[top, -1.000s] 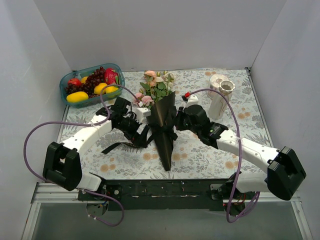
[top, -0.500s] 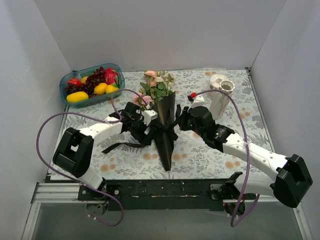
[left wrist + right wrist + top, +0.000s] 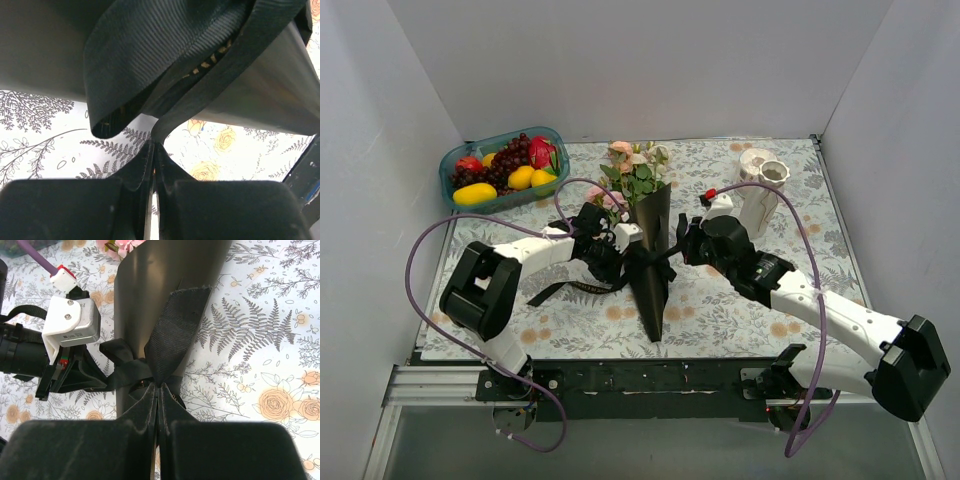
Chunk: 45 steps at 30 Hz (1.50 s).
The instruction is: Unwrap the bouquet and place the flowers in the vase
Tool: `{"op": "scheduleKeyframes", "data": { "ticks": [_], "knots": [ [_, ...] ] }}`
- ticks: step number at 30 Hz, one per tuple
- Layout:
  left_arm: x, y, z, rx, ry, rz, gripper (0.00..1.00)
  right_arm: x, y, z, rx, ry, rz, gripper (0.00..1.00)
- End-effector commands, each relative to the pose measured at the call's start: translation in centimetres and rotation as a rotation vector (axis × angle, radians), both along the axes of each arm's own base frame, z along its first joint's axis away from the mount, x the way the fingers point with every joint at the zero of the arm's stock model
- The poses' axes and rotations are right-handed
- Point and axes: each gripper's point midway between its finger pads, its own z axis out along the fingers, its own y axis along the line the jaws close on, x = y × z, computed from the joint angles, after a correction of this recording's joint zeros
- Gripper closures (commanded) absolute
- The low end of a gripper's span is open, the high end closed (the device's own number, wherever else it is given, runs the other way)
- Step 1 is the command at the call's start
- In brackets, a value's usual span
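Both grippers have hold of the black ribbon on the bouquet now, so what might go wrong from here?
1. The left gripper and right gripper pinch the ribbon only at their fingertips, so it may slip out under tension.
2. Nothing pins the bouquet. An uneven pull may drag it sideways instead of loosening the knot.
3. The right arm's cable arcs close to the vase and might tip it.
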Motion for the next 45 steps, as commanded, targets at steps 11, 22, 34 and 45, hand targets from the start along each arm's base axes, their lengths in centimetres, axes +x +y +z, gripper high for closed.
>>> {"op": "scheduleKeyframes", "data": {
  "ticks": [11,22,34,45],
  "knots": [
    [4.0,3.2,7.6,0.013,-0.295,0.122,1.0,0.0,-3.9,1.8,-0.04,-0.054,-0.129,0.99],
    [10.6,17.3,13.9,0.081,-0.395,0.53,1.0,-2.3,-12.2,3.8,-0.126,-0.085,-0.372,0.99],
    [9.3,28.6,16.0,0.242,-0.417,0.857,0.93,-5.4,-22.1,3.7,-0.306,-0.014,-0.748,0.79],
    [8.6,21.9,22.2,-0.045,-0.357,0.635,0.02,-3.8,-24.9,6.7,-0.358,-0.022,-0.805,0.04]
  ]
}}
